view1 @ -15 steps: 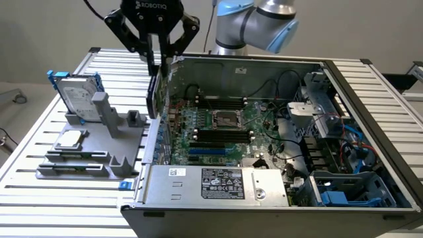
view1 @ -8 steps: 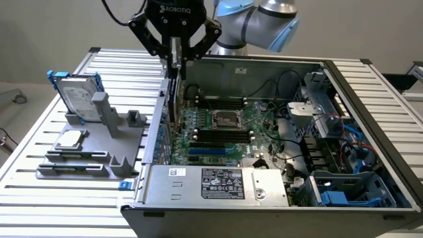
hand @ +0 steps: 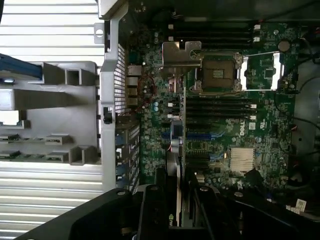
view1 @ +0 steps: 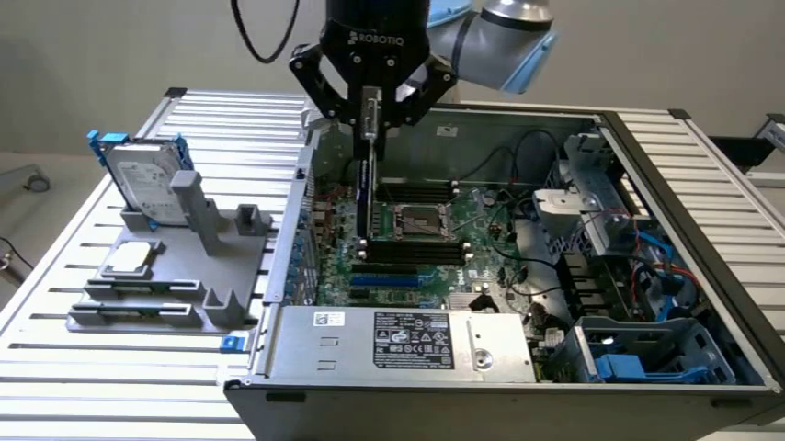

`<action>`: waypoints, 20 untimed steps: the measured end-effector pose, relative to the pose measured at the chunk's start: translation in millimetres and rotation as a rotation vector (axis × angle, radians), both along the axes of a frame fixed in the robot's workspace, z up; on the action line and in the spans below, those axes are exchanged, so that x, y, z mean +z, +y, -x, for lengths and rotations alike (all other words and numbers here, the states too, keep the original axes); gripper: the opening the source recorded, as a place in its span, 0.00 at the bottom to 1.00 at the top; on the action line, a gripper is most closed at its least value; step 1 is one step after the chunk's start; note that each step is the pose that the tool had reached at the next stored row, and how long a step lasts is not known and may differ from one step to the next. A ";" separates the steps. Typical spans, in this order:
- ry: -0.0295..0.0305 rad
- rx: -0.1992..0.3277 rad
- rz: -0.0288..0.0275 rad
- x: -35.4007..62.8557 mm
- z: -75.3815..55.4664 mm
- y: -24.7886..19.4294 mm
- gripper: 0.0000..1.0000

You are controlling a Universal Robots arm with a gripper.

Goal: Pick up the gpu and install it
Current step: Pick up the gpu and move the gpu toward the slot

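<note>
Open case [view1: 491, 390] on the counter [view1: 73, 367], toward the exterior view's right. Inside: motherboard [view1: 429, 248] on its floor, power supply [view1: 405, 340] along the near wall. On edge over the motherboard's slots, the gpu [view1: 364, 193], its top clamped in the gripper [view1: 369, 115]. Just beside the case, at the exterior view's left, a holder [view1: 160, 294] — hard drive [view1: 142, 179] upright at its back, CPU chip [view1: 132, 259] flat in front of it.

My exterior view looks down at a slant into the open computer case [view1: 491, 393] from some way off. My wrist view sits behind the end effector [hand: 178, 187] and faces the motherboard [hand: 265, 125] closely; both views share it.
</note>
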State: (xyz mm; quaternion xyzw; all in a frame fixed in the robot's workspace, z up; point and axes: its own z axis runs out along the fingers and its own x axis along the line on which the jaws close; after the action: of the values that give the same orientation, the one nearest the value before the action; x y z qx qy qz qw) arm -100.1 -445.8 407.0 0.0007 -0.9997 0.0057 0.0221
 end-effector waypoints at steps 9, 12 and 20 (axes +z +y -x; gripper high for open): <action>0.0001 0.000 0.0012 -16.3 -41.1 1.7 0.27; 0.0001 0.000 0.0011 -21.5 -54.4 2.8 0.27; 0.0001 -0.005 0.0009 -28.4 -69.4 4.6 0.27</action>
State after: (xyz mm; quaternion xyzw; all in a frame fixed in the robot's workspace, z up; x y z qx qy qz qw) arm -30.6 -441.2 378.6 -0.0020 -0.9997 0.0060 0.0222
